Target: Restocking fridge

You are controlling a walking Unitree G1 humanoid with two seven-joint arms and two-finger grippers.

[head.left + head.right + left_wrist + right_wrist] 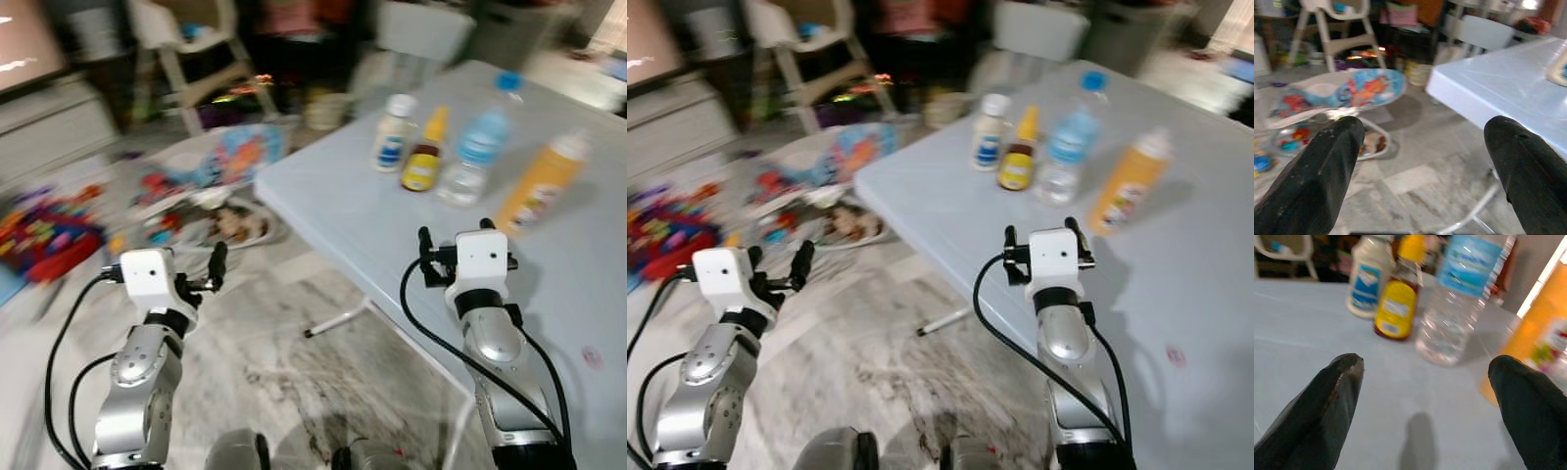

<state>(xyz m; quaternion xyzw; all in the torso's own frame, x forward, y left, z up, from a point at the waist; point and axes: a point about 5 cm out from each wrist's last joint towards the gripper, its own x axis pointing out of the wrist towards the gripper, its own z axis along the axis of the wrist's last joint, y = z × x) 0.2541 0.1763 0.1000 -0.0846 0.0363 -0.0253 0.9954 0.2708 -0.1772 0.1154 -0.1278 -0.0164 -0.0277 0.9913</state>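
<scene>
Four bottles stand in a row on the pale table (333,201): a white one with a blue label (394,132), a small dark one with a yellow label and cap (424,155), a clear water bottle with a blue cap (477,147) and an orange juice bottle (544,183). My right gripper (455,235) hovers open over the table a short way in front of them, nothing between its fingers. In the right wrist view the water bottle (1459,293) lies straight ahead of that gripper (1425,382). My left gripper (196,266) is open over the floor, left of the table's corner.
A colourful baby bouncer (230,162) lies on the marble floor just beyond the table corner. A high chair (196,49) stands behind it and scattered toys (49,235) lie at far left. A thin table leg (338,321) slants under the table edge. The picture is motion-blurred.
</scene>
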